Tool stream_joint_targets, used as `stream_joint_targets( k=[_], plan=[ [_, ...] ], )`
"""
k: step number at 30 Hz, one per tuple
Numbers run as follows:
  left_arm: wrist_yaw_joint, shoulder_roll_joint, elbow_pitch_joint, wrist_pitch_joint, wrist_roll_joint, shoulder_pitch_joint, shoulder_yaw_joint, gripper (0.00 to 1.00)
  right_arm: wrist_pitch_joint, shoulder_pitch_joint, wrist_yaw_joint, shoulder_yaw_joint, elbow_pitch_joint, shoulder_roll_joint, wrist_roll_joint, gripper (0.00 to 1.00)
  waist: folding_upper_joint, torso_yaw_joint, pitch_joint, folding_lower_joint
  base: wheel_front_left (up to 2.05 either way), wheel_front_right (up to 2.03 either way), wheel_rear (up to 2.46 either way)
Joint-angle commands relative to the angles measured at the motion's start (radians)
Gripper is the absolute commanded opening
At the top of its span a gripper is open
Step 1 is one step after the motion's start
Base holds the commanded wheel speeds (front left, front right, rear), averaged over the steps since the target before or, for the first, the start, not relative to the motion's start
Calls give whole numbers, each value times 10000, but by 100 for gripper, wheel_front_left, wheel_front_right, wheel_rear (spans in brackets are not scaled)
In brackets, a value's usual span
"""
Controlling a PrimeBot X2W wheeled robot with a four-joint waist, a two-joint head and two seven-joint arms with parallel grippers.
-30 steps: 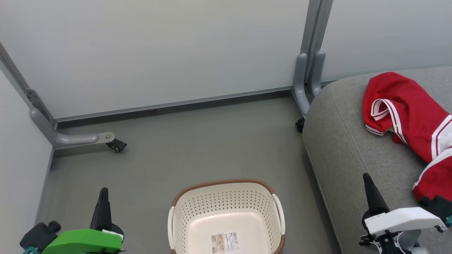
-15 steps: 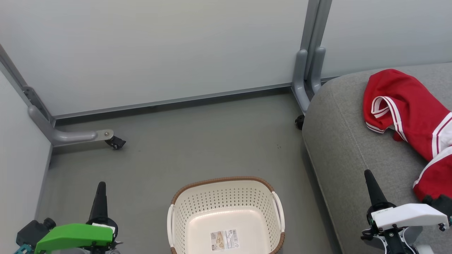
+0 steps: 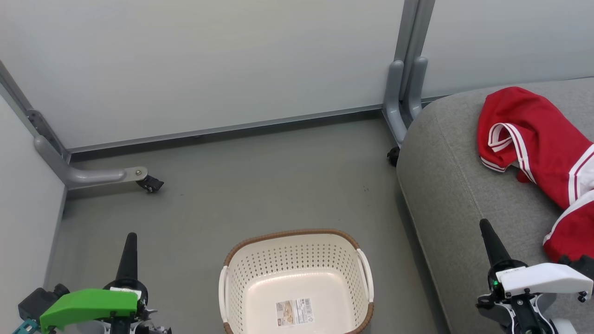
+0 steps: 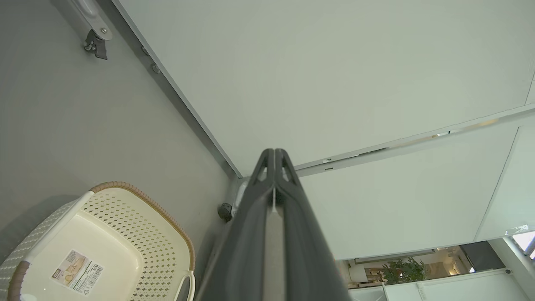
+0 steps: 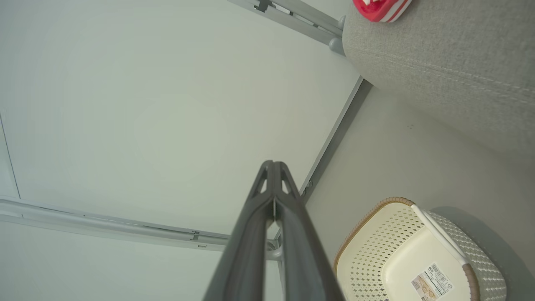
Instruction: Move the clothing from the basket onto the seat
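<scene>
The red clothing (image 3: pixel 538 148) with white stripes lies on the light-grey seat (image 3: pixel 455 195) at the right; a red corner of the clothing (image 5: pixel 378 9) shows in the right wrist view. The cream basket (image 3: pixel 297 283) with a brown rim stands on the floor at bottom centre, holding nothing but a label; the basket (image 4: pixel 100 246) and the basket (image 5: pixel 418 255) show in both wrist views. My left gripper (image 3: pixel 130 239) is shut at lower left, left of the basket. My right gripper (image 3: pixel 485 226) is shut at lower right, above the seat's front. Both hold nothing.
Pale partition panels (image 3: pixel 209 65) stand behind, with grey caster feet (image 3: pixel 139 178) at the left and a grey post (image 3: pixel 406 88) beside the seat's corner. Grey floor (image 3: pixel 269 185) lies between the basket and the panels.
The whole head picture has shifted up a little, so the camera has tilted. Both grippers stay shut; the clothing and the basket have not moved.
</scene>
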Motion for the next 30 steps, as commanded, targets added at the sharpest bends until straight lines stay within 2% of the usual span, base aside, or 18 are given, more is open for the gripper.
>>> stream_joint_targets(
  k=[1, 30],
  plan=[
    [-45, 33, -47, 51, -247, -300, 73, 0, 69, -216, 0, -55, -26, -64, 236, 0, 0, -1, 13, 0, 0, 0, 0],
    [-162, 38, 132, 643, -2517, -675, 360, 0, 665, -450, -2, -273, 110, -82, 2477, 0, 0, -35, 271, 0, 0, 0, 0]
  ],
)
